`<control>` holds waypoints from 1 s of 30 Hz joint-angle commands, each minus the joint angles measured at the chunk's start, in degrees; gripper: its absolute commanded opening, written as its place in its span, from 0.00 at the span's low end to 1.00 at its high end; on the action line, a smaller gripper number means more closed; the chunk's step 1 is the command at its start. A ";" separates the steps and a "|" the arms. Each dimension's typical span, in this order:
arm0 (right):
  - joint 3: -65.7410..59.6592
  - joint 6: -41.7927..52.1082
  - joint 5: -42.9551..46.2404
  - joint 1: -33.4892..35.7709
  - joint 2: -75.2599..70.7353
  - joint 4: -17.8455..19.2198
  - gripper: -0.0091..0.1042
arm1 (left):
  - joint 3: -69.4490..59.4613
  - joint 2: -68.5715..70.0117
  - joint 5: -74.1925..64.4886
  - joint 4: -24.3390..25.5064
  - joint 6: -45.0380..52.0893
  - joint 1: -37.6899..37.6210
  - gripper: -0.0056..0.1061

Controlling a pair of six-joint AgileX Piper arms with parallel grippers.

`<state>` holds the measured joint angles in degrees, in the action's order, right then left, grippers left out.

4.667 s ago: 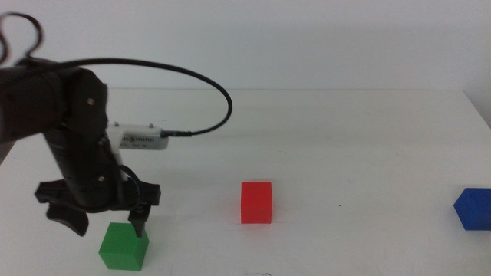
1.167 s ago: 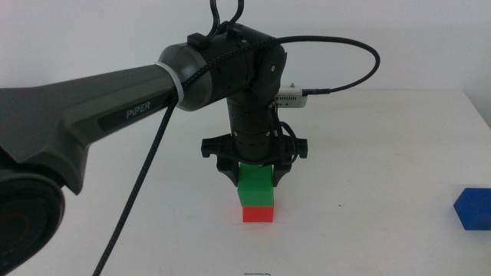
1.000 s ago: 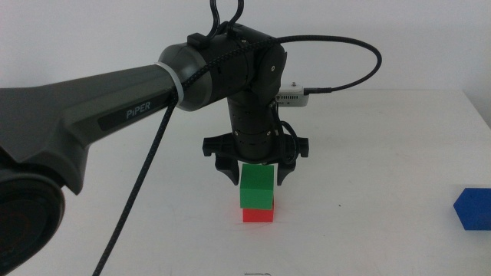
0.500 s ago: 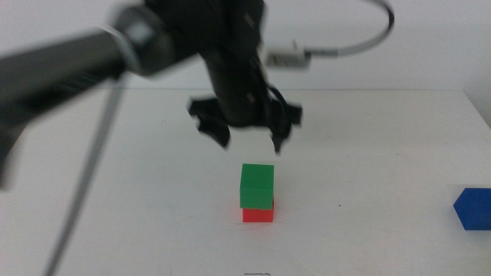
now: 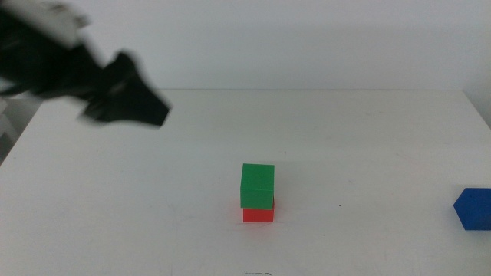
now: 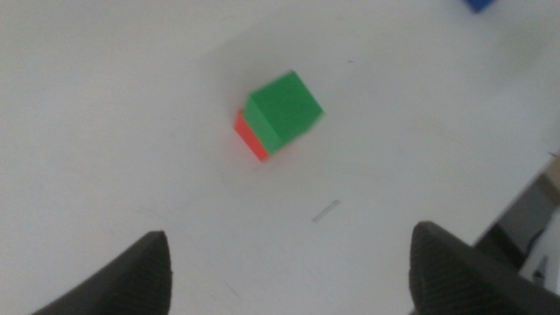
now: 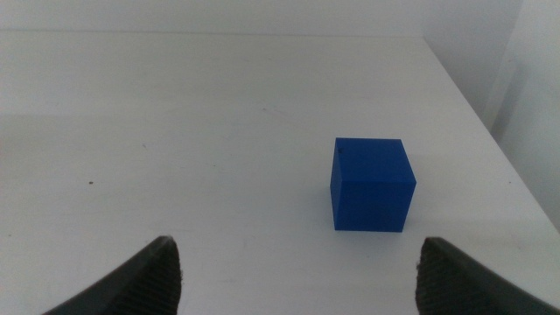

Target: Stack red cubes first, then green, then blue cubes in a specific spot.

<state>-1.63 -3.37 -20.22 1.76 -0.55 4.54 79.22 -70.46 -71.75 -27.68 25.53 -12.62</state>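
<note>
The green cube (image 5: 258, 185) sits on top of the red cube (image 5: 258, 214) near the middle of the table; only a strip of red shows under it. My left wrist view looks down on the same stack, green (image 6: 283, 109) over red (image 6: 250, 136), far beyond the jaws. My left gripper (image 5: 126, 98) is a dark blur at the upper left, well clear of the stack, open and empty (image 6: 284, 267). At the table's right edge lies the blue cube (image 5: 473, 208). My right gripper (image 7: 297, 267) stands open just short of that blue cube (image 7: 371, 184); the right arm is outside the middle view.
The white table's right edge (image 7: 477, 114) runs close beside the blue cube. A small dark mark (image 6: 325, 210) lies on the tabletop near the stack.
My left gripper let go of the green cube on the red one, rose, and swung away to the upper left. The stack stays in place. The blue cube has not moved.
</note>
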 commanded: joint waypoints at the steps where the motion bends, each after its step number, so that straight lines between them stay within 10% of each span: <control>1: 0.98 0.28 4.53 -0.38 -1.28 0.71 0.77 | -4.38 6.56 -1.64 -8.63 6.20 4.22 0.88; 30: 0.98 0.28 4.53 -0.38 -1.28 0.71 0.77 | -10.10 17.22 10.35 -10.98 7.04 7.33 0.88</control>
<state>-1.63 -3.37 -20.22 1.76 -0.55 4.54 67.77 -53.61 -64.69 -35.43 32.68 -5.37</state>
